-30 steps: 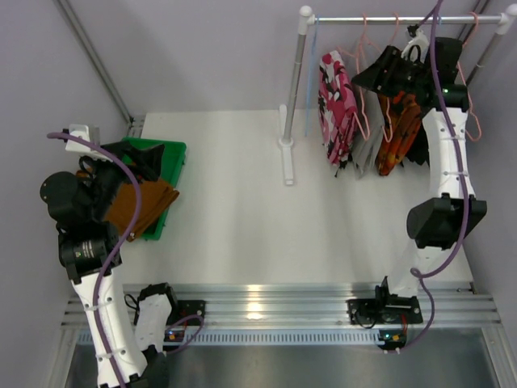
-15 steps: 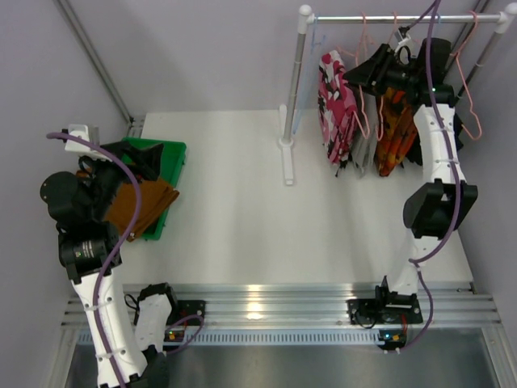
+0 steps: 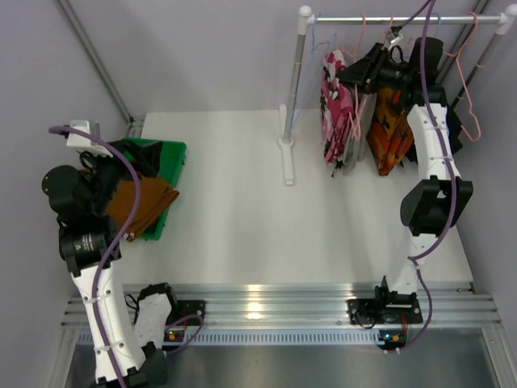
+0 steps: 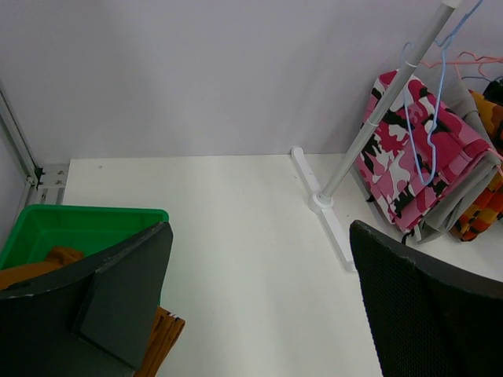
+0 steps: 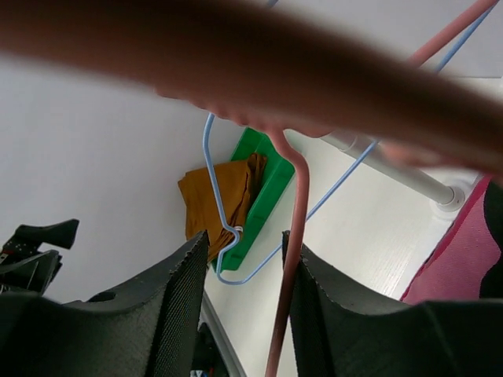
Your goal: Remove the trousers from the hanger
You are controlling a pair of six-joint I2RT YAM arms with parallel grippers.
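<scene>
Trousers (image 3: pixel 331 113), pink floral, hang lengthwise just left of the right gripper (image 3: pixel 349 74) at upper right, its jaws apart around a pink hanger (image 5: pixel 292 236).

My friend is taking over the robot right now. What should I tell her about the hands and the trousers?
Left hand: open and empty, over the green bin.
Right hand: open, up at the rail, with a pink hanger wire between its fingers, not clamped.
Done: the brown trousers lie in the bin, partly over its edge.
Left: the pink flowered trousers hang at the rail. I cannot tell which hanger carries them.
</scene>
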